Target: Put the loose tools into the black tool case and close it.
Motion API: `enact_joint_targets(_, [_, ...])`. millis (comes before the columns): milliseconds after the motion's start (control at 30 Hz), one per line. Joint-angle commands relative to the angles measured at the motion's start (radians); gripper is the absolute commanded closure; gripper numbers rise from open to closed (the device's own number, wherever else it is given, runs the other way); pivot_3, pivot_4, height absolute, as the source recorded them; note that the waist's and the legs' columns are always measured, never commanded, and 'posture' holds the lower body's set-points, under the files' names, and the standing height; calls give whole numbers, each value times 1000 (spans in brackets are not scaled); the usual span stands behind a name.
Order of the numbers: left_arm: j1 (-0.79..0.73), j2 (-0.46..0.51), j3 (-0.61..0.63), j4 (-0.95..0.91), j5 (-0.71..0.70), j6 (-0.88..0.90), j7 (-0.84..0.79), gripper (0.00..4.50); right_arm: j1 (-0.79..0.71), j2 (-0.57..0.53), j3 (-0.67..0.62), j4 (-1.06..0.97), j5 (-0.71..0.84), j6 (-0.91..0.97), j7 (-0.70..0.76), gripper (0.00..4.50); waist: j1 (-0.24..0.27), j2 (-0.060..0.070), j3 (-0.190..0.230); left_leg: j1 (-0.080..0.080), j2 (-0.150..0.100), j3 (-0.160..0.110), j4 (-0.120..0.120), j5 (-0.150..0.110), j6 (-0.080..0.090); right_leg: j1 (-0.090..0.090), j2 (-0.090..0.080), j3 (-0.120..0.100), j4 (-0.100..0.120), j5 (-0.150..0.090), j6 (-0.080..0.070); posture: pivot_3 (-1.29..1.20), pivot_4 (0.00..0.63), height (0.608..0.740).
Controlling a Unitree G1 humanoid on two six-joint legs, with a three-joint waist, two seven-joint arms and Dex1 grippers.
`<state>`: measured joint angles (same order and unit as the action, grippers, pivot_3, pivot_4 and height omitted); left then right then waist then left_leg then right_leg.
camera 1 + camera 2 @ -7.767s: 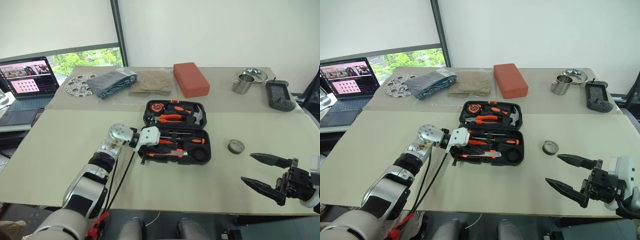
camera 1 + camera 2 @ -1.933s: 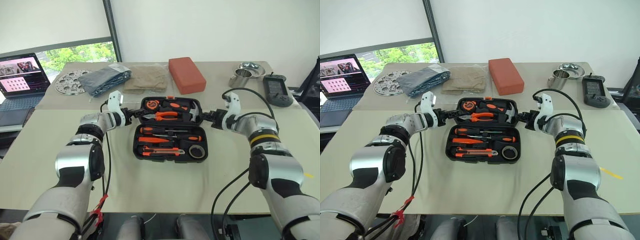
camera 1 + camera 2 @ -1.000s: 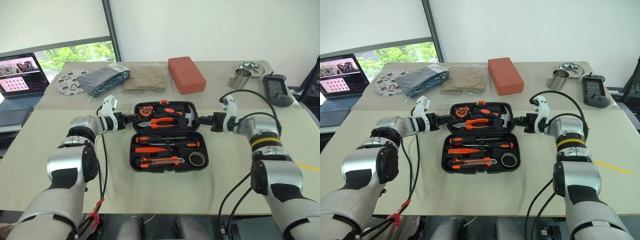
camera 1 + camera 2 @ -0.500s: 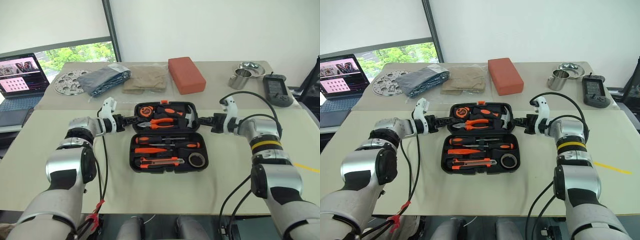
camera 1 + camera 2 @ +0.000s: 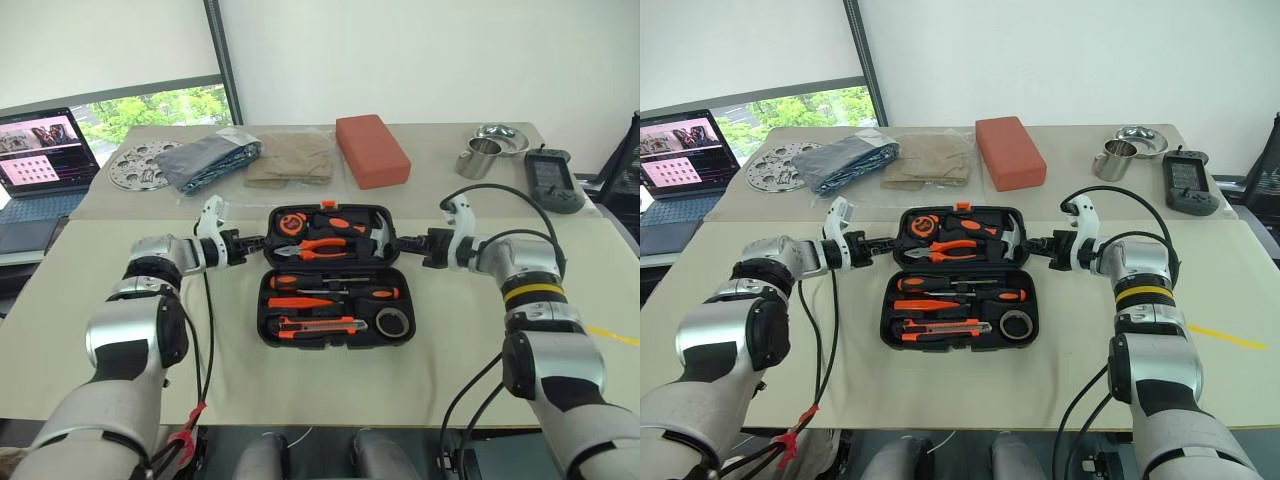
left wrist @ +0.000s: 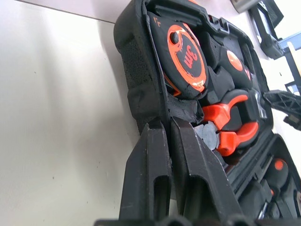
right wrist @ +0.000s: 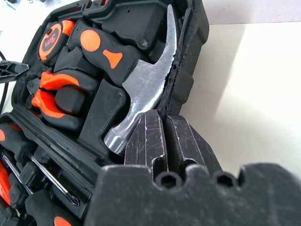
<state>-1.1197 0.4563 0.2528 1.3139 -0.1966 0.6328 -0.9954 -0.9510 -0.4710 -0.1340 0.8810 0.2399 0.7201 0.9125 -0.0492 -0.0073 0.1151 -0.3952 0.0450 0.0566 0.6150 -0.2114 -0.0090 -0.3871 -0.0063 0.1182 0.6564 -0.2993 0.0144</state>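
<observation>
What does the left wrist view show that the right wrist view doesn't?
Left wrist view: the left gripper, shut, pinching the side wall of the black tool case, beside the plier jaws.

Right wrist view: the right gripper, shut, pinching the opposite wall next to the hammer, plus screwdrivers in the near half.

Both: the tape measure, the orange-handled pliers and the case, open.

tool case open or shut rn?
Open. The black tool case lies flat on the table, both halves showing tools; both grippers pinch the far half's side rims.
</observation>
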Motion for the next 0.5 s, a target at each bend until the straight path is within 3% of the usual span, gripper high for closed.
enact_joint_targets(33, [9, 27, -4, -36, -8, -28, -106, 4434, -15, -13, -52, -32, 43, -88, 14, 4500, 0, 0, 0, 0, 0, 0, 0, 0, 0, 0, 0, 0, 0, 0, 0, 0, 150, 740])
enact_joint_targets(167, [22, 35, -30, -74, 8, -130, -184, 4434, -7, -12, -70, -53, 65, -181, 35, 4500, 2, 0, 0, -1, 0, 0, 0, 0, 0, 0, 0, 0, 0, 0, 0, 0, 150, 740])
enact_joint_targets(500, [88, 27, -29, -191, 7, -552, -201, 4434, 84, 1, -116, -138, 116, -435, 129, 4500, 6, 0, 0, -3, 0, -1, 1, 1, -1, -1, -1, 0, -1, 0, 0, 0, 150, 740])
